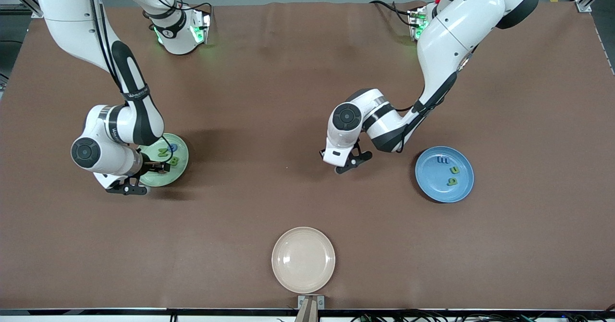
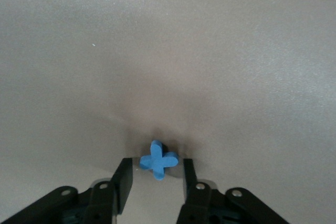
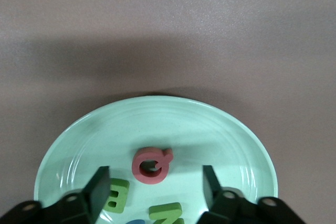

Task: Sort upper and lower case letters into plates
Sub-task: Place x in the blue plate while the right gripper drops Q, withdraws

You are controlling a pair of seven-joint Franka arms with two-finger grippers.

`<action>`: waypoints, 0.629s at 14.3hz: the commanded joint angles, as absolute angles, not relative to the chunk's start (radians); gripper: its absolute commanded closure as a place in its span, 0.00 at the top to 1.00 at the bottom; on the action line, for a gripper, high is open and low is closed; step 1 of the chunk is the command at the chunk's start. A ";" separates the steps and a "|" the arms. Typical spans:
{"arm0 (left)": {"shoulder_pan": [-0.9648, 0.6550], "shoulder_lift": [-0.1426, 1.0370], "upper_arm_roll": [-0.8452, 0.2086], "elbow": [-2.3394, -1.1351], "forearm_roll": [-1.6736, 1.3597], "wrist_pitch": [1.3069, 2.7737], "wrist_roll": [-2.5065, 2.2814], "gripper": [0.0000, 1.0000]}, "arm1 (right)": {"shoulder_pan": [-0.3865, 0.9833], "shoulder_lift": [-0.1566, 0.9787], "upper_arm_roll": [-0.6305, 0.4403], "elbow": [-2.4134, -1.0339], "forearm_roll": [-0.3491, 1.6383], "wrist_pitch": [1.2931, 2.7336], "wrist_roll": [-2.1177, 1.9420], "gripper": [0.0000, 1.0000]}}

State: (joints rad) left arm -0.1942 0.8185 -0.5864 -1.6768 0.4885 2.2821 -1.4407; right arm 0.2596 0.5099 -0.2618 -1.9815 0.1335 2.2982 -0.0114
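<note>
Although the front view hides it under the wrist, the blue x letter (image 2: 158, 160) lies on the table between the spread fingers of the left gripper (image 2: 157, 179), well apart from the blue plate (image 1: 463, 187) and toward the right arm's end from it. The right gripper (image 3: 156, 187), fingers apart and empty, hangs over the green plate (image 3: 220, 129), above a red Q (image 3: 151, 165).

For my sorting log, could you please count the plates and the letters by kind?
Plates: 3 (green plate, blue plate, cream plate).
Letters: 8 (4 in the green plate under the open right gripper, 3 in the blue plate, 1 blue letter on the table between the open left gripper's fingers).
Total: 11.
</note>
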 commanded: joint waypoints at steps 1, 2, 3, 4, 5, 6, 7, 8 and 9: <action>-0.190 0.819 -0.581 -1.686 0.488 2.318 -1.456 0.43 | 0.259 0.474 -0.258 -1.971 0.132 2.241 -0.012 1.00; -0.198 0.821 -0.566 -1.686 0.489 2.328 -1.457 0.43 | 0.259 0.457 -0.259 -1.961 0.130 2.212 -0.014 1.00; -0.199 0.822 -0.560 -1.686 0.491 2.336 -1.463 0.42 | 0.259 0.442 -0.259 -1.954 0.127 2.191 -0.014 1.00; -0.201 0.822 -0.558 -1.686 0.491 2.336 -1.466 0.40 | 0.259 0.428 -0.261 -1.945 0.123 2.172 -0.015 1.00; -0.201 0.822 -0.558 -1.686 0.491 2.336 -1.466 0.40 | 0.258 0.419 -0.261 -1.925 0.121 2.139 -0.015 1.00; -0.199 0.822 -0.558 -1.689 0.491 2.336 -1.466 0.38 | 0.258 0.419 -0.261 -1.893 0.120 2.091 -0.015 1.00; -0.199 0.822 -0.558 -1.692 0.491 2.336 -1.466 0.35 | 0.256 0.419 -0.262 -1.843 0.118 2.024 -0.015 1.00; -0.199 0.822 -0.558 -1.692 0.491 2.336 -1.466 0.31 | 0.252 0.420 -0.262 -1.794 0.118 1.960 -0.017 1.00; -0.199 0.822 -0.558 -1.692 0.491 2.336 -1.466 0.27 | 0.250 0.420 -0.264 -1.746 0.114 1.900 -0.017 1.00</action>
